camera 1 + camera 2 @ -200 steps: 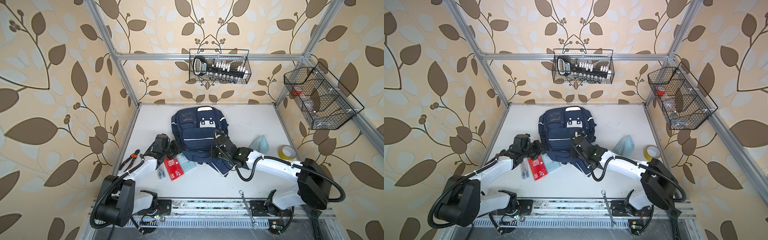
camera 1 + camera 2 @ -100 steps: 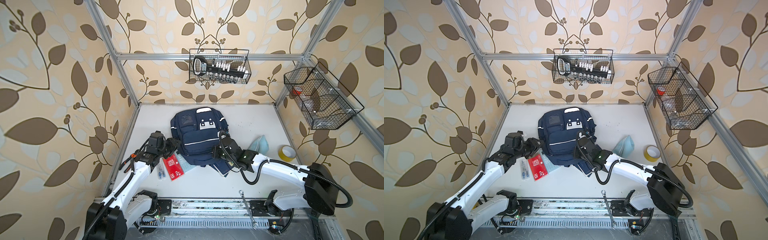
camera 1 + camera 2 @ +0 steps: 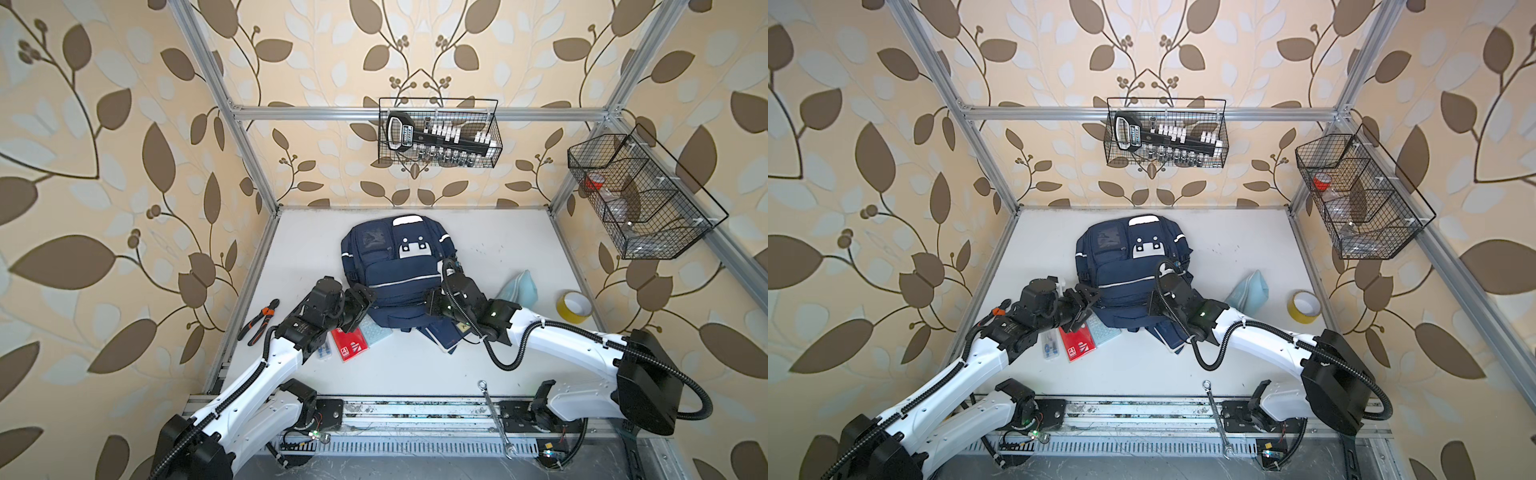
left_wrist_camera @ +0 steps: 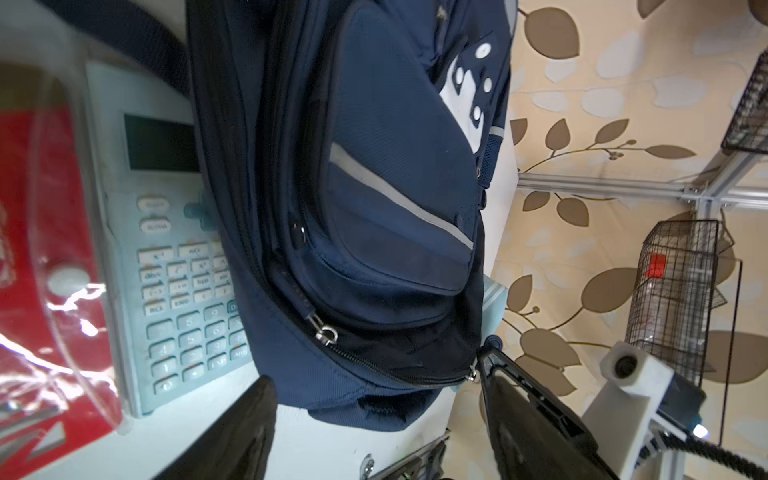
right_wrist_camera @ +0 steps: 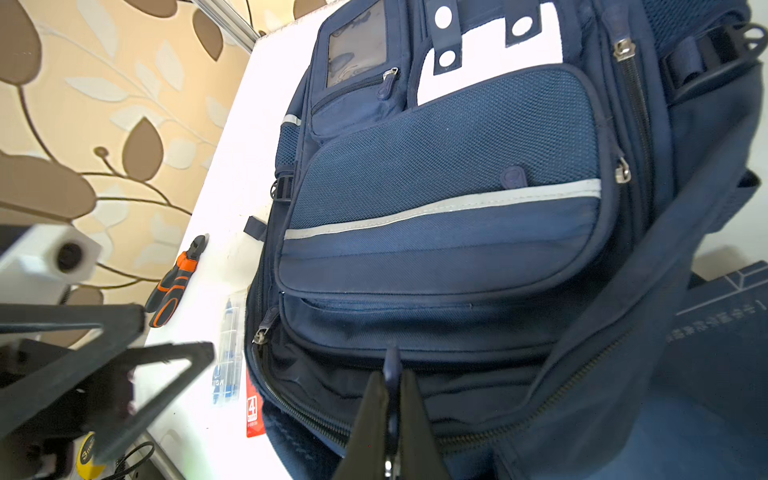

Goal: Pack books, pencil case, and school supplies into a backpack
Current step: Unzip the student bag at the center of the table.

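The navy backpack [image 3: 395,270] [image 3: 1129,266] lies flat mid-table, its main zip partly open toward me. My left gripper [image 3: 360,307] [image 4: 374,374] stands open at its near left corner, holding nothing, with the zip pull [image 4: 326,332] just ahead. My right gripper [image 3: 432,305] [image 5: 390,374] is shut on a navy tab at the rim of the backpack's opening. The red booklet [image 3: 351,347], the calculator [image 3: 374,330] [image 4: 166,270] and the clear box [image 3: 325,351] lie by the left gripper. The navy book [image 3: 446,336] lies partly under the right arm. The teal pencil case [image 3: 517,286] is to the right.
Orange-handled pliers [image 3: 257,322] lie at the table's left edge. A yellow tape roll [image 3: 574,305] sits at the right edge. A wrench [image 3: 494,415] rests on the front rail. Wire baskets [image 3: 438,133] [image 3: 640,195] hang on the back and right walls.
The left gripper's jaws have gone from shut to open at the backpack's near left corner, and its arm has shifted. The right gripper stays shut on the rim.
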`<state>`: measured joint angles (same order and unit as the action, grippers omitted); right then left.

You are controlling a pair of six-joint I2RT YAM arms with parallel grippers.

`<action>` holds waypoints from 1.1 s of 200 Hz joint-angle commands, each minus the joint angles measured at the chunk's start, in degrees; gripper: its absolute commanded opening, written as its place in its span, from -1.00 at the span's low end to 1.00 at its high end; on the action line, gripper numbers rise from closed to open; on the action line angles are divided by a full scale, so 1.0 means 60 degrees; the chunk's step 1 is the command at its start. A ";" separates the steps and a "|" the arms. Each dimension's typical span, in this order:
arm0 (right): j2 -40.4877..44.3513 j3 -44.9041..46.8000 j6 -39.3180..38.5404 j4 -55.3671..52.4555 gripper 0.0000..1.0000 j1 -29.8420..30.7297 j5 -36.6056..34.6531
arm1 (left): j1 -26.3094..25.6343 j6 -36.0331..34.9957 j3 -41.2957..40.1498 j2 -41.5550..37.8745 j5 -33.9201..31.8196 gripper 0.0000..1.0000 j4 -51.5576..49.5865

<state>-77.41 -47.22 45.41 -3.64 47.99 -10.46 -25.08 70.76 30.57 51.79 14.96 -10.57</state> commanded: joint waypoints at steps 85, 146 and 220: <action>0.0200 -0.0168 0.0341 0.0574 -1.00 0.0059 0.0201 | -0.1188 0.1421 0.0880 0.3391 -0.0532 0.21 0.2572; 0.0296 -0.0025 0.0274 0.0600 -1.00 0.0058 -0.0054 | -0.1228 0.1417 0.1088 0.3315 -0.0838 -0.75 0.2359; 0.0946 0.0419 -0.0221 0.0182 -1.00 -0.0704 -0.0603 | -0.1214 0.0849 0.1863 0.1929 -0.2046 -1.00 0.0695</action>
<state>-74.96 -46.83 45.56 -3.36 46.68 -13.26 -31.99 79.57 36.88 69.08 9.65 -3.97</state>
